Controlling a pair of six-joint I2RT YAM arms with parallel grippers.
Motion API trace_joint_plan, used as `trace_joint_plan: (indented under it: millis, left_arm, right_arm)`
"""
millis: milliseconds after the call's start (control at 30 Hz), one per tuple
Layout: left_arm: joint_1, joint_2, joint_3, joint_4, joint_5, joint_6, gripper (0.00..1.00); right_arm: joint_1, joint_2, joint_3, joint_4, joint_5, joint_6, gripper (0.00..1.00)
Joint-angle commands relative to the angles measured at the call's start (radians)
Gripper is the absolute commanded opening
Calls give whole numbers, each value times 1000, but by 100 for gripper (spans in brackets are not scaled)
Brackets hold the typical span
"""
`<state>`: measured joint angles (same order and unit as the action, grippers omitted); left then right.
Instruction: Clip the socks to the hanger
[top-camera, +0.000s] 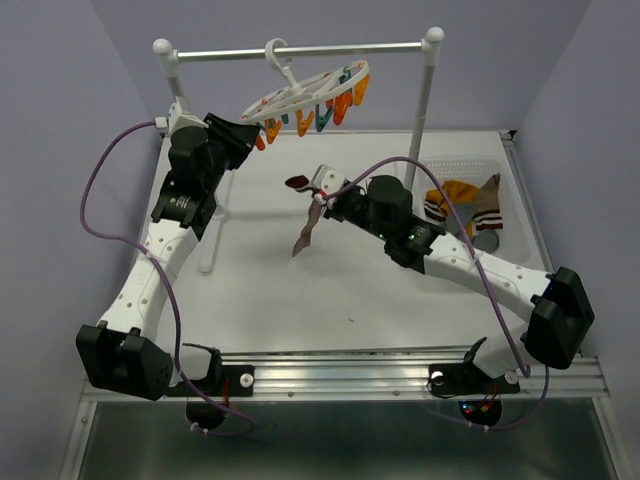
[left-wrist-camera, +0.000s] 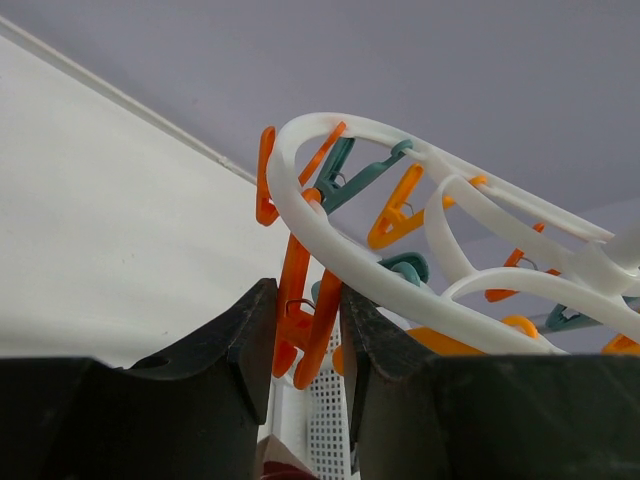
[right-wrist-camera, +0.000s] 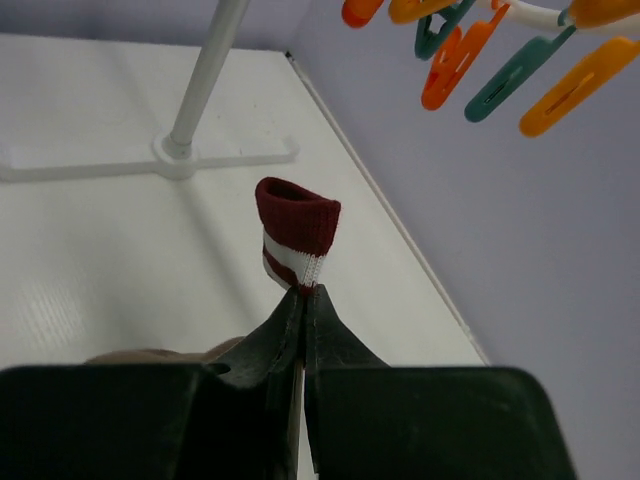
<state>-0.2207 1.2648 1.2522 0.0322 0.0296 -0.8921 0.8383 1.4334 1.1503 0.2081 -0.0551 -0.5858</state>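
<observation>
The white oval hanger hangs by its hook from the rack's crossbar, tilted, with orange and teal clips beneath it. My left gripper is at the hanger's left end. In the left wrist view this gripper is shut on an orange clip, with a finger against each of the clip's legs, under the ring. My right gripper, at mid-table below the hanger, is shut on a striped sock. The sock's dark-red and white cuff sticks out past the fingertips and its brown body hangs down. More socks lie in the basket.
A white two-post rack with a metal crossbar stands at the back; its right post rises beside a white mesh basket at the right. The rack's left foot lies on the table near my left arm. Hanging clips show above the right gripper.
</observation>
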Motion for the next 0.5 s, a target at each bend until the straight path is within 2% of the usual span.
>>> trace_joint_plan:
  millis: [0,133,200,267,300,467]
  left_arm:
    - [6,1,32,-31,-19,-28,0]
    - [6,-10,35,-64,-52,-33,0]
    - [6,-13,38,-80,-62,-42,0]
    - [7,-13,47,-100,-76,-51,0]
    - [6,-13,55,-107,-80,-54,0]
    - [6,-8,70,-160,-96,-90,0]
  right_arm:
    - [1,36,55,234,14,151,1]
    - [1,91,89,266,-34,297,1]
    - [1,126,92,310,7,320,1]
    - [1,153,91,394,79,278,1]
    - [1,171,83,457,171,259,1]
    - [22,217,97,596,276,147,1]
